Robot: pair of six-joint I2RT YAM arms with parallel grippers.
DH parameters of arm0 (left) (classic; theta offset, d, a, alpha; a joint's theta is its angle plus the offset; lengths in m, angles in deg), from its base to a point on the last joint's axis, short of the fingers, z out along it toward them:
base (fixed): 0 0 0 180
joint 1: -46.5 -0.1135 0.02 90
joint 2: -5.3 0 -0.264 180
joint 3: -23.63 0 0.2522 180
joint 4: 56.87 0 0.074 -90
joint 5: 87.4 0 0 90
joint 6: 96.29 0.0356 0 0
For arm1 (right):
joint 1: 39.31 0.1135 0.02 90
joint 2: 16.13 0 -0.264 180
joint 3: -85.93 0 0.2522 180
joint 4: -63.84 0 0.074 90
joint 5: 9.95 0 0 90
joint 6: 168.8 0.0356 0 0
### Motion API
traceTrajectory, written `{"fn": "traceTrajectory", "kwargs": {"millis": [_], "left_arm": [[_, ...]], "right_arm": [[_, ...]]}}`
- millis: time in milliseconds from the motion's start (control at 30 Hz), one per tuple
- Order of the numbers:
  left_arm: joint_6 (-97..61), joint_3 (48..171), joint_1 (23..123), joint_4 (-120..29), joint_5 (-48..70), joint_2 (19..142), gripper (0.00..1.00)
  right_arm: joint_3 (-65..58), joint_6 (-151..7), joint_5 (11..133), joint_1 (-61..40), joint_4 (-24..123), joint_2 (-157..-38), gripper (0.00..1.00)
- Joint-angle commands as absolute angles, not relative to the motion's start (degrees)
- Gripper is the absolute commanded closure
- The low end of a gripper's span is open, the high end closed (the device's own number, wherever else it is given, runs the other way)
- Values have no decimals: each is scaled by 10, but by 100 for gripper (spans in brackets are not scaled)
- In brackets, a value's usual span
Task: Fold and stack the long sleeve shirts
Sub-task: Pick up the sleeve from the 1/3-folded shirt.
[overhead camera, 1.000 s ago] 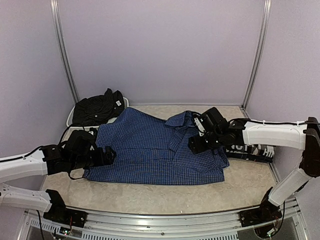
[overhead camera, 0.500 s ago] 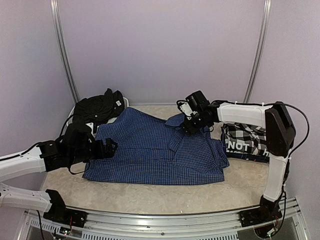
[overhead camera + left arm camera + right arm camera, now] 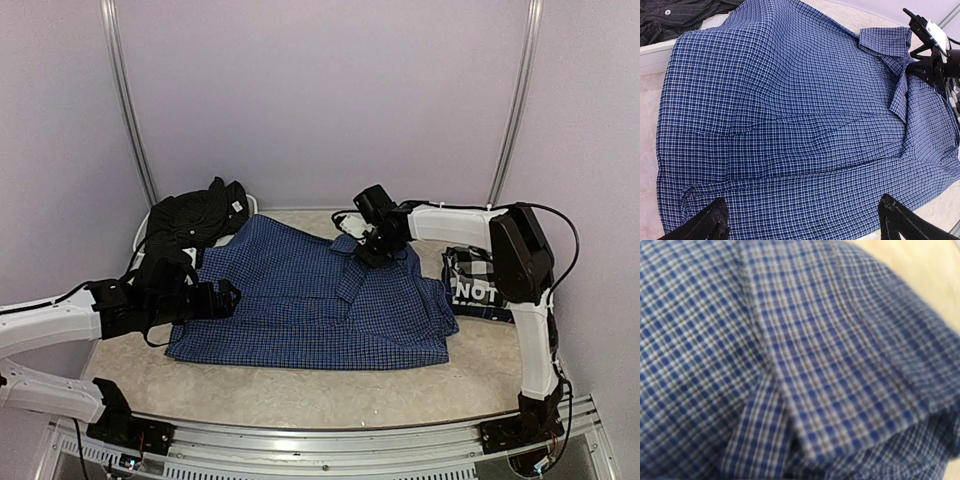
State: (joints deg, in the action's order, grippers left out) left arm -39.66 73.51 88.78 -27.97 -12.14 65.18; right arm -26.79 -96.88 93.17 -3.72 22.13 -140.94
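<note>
The blue fine-check long sleeve shirt (image 3: pixel 310 305) (image 3: pixel 790 110) lies spread across the middle of the table, collar toward the back. My left gripper (image 3: pixel 226 298) (image 3: pixel 802 222) hovers open over its left hem, with one finger (image 3: pixel 710 222) on either side and nothing between them. My right gripper (image 3: pixel 363 251) (image 3: pixel 926 57) is down on the collar (image 3: pixel 352 243). Blue check cloth (image 3: pixel 800 360) fills the right wrist view and hides its fingers. The black shirt (image 3: pixel 195 215) is bunched at the back left. The black-and-white check shirt (image 3: pixel 482 280) with white lettering lies at the right.
A white tray (image 3: pixel 139 238) at the back left holds the black shirt. Purple walls with metal posts (image 3: pixel 128 110) close in the table. Bare beige tabletop (image 3: pixel 300 395) runs along the front edge.
My right arm has swung from the blue shirt's right side toward the back and left, onto the collar. The left gripper has edged slightly right and stays open.
</note>
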Motion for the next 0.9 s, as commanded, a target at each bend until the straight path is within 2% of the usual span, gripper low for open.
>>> {"fn": "traceTrajectory", "kwargs": {"millis": [0,133,500,867], "left_arm": [[-389,751,883,-298,-111,662,1],[-386,750,882,-302,-113,663,1],[-392,759,865,-373,-82,676,1],[-438,773,858,-524,44,768,1]], "right_arm": [[-313,-1013,931,-41,192,-1436,66],[-301,-1007,898,-46,200,-1405,100],[-132,-898,816,-60,336,-1182,100],[29,-790,768,-60,456,-1112,100]]}}
